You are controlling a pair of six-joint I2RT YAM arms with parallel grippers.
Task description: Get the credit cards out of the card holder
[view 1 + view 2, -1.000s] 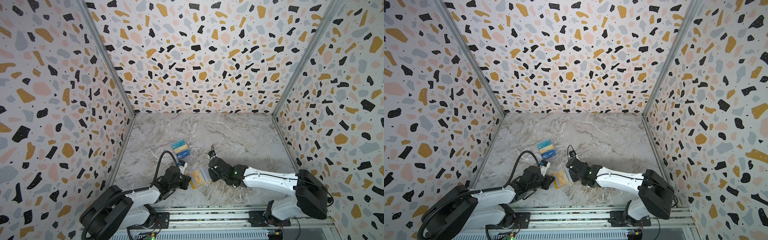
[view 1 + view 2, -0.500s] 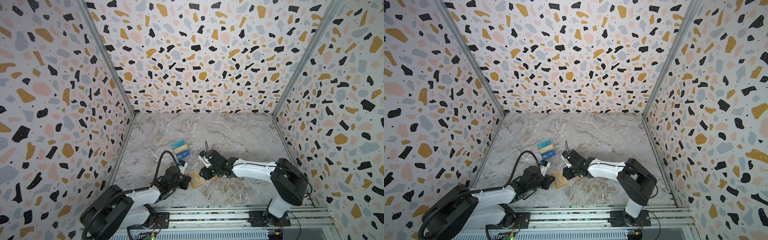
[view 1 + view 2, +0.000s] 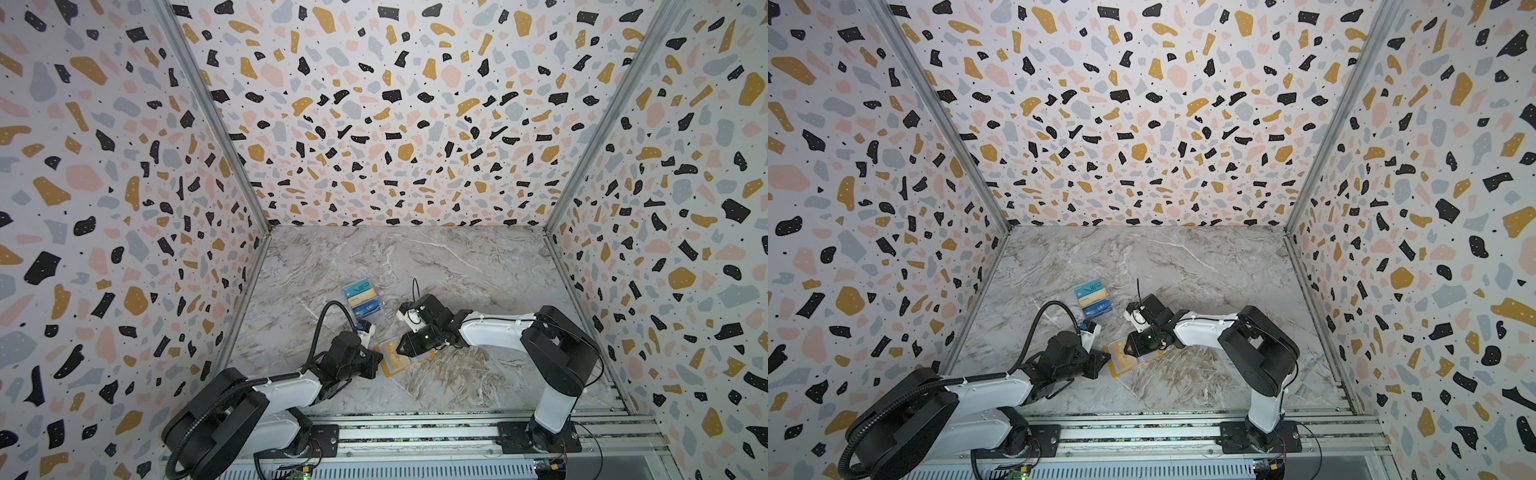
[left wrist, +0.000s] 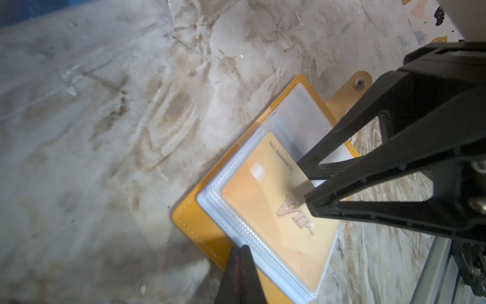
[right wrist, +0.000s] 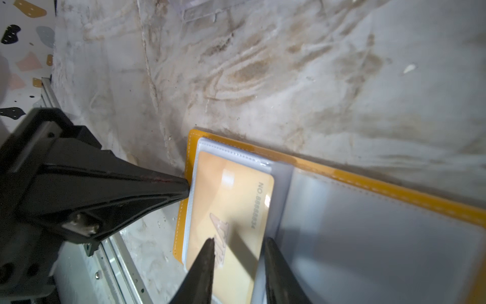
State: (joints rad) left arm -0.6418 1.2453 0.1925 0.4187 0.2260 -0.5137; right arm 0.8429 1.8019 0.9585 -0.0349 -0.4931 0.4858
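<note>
Here we see the orange card holder (image 4: pixel 194 221) lying open on the marble worktop (image 3: pixel 457 270), with a gold VIP card (image 4: pixel 265 200) in its clear sleeve. The left fingers (image 5: pixel 157 189) are pressed together, their tip at the holder's edge. The right fingers (image 5: pixel 202 265) stand apart, tips down over the gold card. Three loose cards (image 3: pixel 363 297), teal, beige and blue, lie overlapping farther back, apart from the holder.

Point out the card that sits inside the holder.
The gold VIP card, in a clear sleeve of the orange holder; the teal, beige and blue cards lie outside it, farther back.
</note>
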